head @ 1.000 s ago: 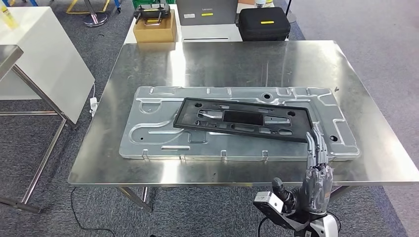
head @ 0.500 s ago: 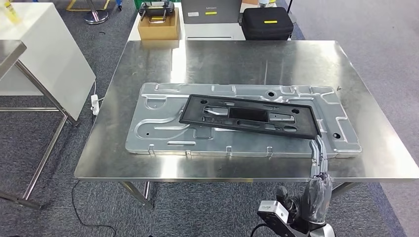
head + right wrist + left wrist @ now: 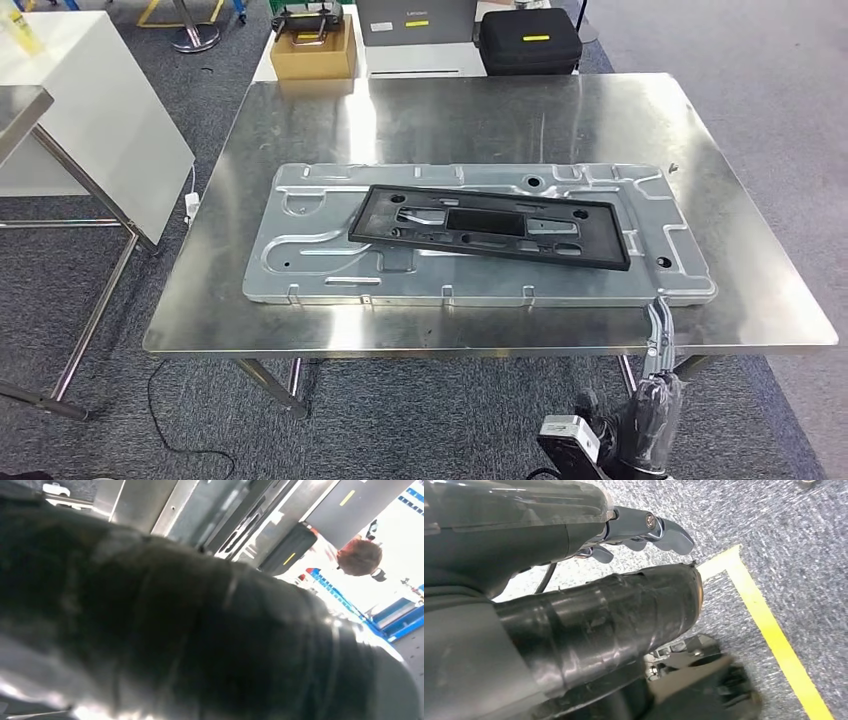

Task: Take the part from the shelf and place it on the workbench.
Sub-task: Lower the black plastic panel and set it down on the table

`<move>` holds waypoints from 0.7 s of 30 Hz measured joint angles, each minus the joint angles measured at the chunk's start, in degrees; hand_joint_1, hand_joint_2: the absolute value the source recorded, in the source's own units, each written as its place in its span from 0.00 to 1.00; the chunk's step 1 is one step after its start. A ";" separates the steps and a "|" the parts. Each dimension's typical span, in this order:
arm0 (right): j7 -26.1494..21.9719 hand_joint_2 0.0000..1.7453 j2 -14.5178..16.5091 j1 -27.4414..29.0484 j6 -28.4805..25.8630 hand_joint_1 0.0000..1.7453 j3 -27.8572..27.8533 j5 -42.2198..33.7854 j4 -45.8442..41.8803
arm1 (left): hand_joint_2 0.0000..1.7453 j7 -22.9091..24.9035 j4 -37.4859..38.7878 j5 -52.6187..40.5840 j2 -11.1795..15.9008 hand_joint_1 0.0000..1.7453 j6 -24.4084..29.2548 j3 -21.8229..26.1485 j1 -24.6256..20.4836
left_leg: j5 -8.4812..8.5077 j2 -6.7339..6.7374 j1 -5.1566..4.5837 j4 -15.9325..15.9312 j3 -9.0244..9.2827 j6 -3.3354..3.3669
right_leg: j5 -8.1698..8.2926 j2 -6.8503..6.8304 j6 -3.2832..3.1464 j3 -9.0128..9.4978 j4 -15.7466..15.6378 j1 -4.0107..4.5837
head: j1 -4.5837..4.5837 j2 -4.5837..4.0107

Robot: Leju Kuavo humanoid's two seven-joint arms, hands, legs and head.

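A black plastic frame [image 3: 490, 227] lies flat and slightly askew on a large stamped silver panel [image 3: 300, 250], which rests on the steel workbench [image 3: 450, 110]. My right hand [image 3: 655, 385] is below the bench's front edge at the near right, fingers [image 3: 658, 320] straight and pointing up toward the panel's right corner, holding nothing and apart from the frame. The right wrist view is mostly my dark thumb [image 3: 175, 630], with the panel's edge [image 3: 220, 510] beyond it. My left hand [image 3: 599, 605] hangs over grey carpet with its fingers [image 3: 649, 527] extended and nothing in it.
A white table [image 3: 90, 110] and a steel shelf corner [image 3: 20, 105] stand to the left. Behind the bench sit a cardboard box [image 3: 310, 50], a grey case [image 3: 415, 20] and a black case [image 3: 530, 40]. Yellow tape [image 3: 774, 635] marks the carpet.
My right hand has drawn back slightly from the black frame's right corner. The view has shifted slightly; the frame stays on the panel.
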 joint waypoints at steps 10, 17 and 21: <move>-0.98 0.00 1.01 1.85 -0.40 0.00 -2.71 -1.71 -0.01 | 0.00 0.11 0.00 -0.01 0.09 0.00 0.12 0.09 0.18 | 2.43 0.58 0.32 -3.14 -0.44 1.78 | -8.50 0.21 2.57 -6.38 15.30 -0.50 | 0.11 0.00; -1.28 0.00 1.32 2.22 -0.40 0.00 -3.48 -1.89 -0.02 | 0.00 0.15 0.00 -0.02 0.03 0.00 0.10 0.13 0.14 | 2.14 0.45 0.03 -1.41 -1.44 0.30 | -2.35 0.28 1.96 2.24 0.15 -0.68 | 0.05 -0.01; -1.32 0.00 1.57 2.36 -0.40 0.00 -3.54 -1.94 -0.02 | 0.00 0.15 0.00 -0.03 0.04 0.00 0.15 0.15 0.12 | 0.32 0.40 0.29 0.80 -2.62 -0.86 | -1.41 0.24 0.39 1.60 -0.18 -0.87 | 0.02 0.00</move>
